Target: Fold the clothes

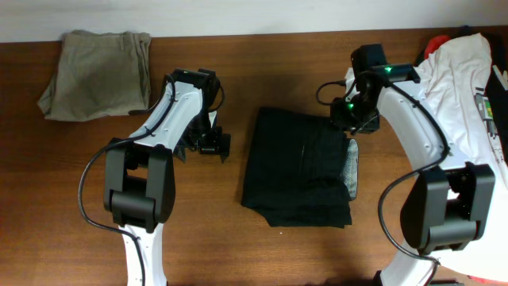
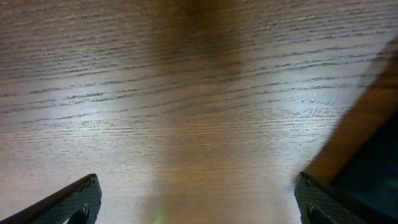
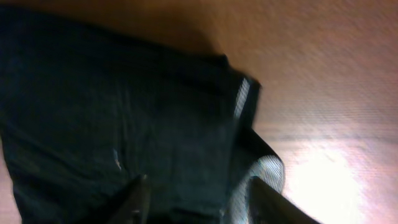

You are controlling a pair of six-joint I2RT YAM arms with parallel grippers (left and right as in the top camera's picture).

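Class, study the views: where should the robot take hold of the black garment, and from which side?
Probably pinch the black garment at its right edge, where the grey waistband lining peeks out. Come from above on the right, where the half-open right gripper is. The cloth lies flat, so only an edge offers a lip.

The white-and-black jointed left arm (image 1: pixel 163 119) rises from its black base in the lower left of the overhead frame. It bends at the upper centre-left, so the black two-finger left gripper (image 1: pixel 208 145) points down the frame. In the left wrist view its jaws stand wide apart, with one dark fingertip (image 2: pixel 68 202) in each lower corner. The matching right arm (image 1: pixel 413 127) climbs from the lower right to the upper right, green lights lit at its wrist. The black two-finger right gripper (image 3: pixel 199 205) has its fingers (image 3: pixel 134 199) half spread.
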